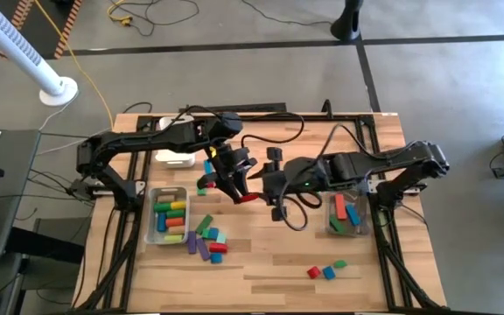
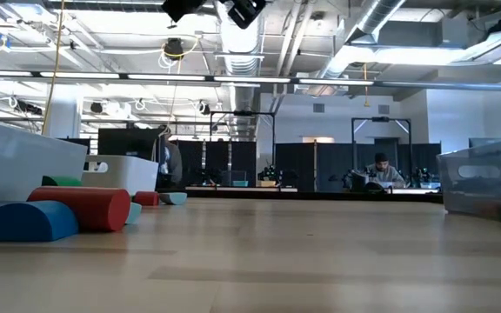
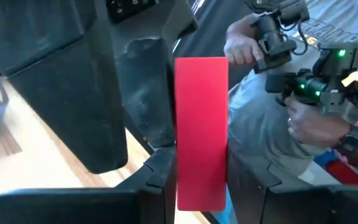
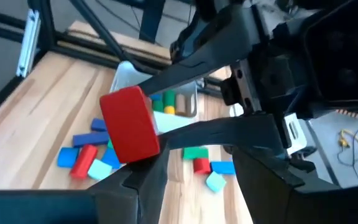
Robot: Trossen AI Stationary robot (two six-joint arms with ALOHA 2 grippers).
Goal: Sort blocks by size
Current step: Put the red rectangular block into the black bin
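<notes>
Obscured and cut-off items

Long red rectangular block: lower end hidden behind dark gripper body. Clear plastic bin: cropped at frame edge, contents indistinct. Seated person in background: too small to detail.

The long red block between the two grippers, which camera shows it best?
The left wrist view: the red block is in the middle of the frame, upright beside a dark finger. The right wrist view shows it end-on, the left gripper holding it. The high view shows a small red sliver. The low view misses it.
</notes>
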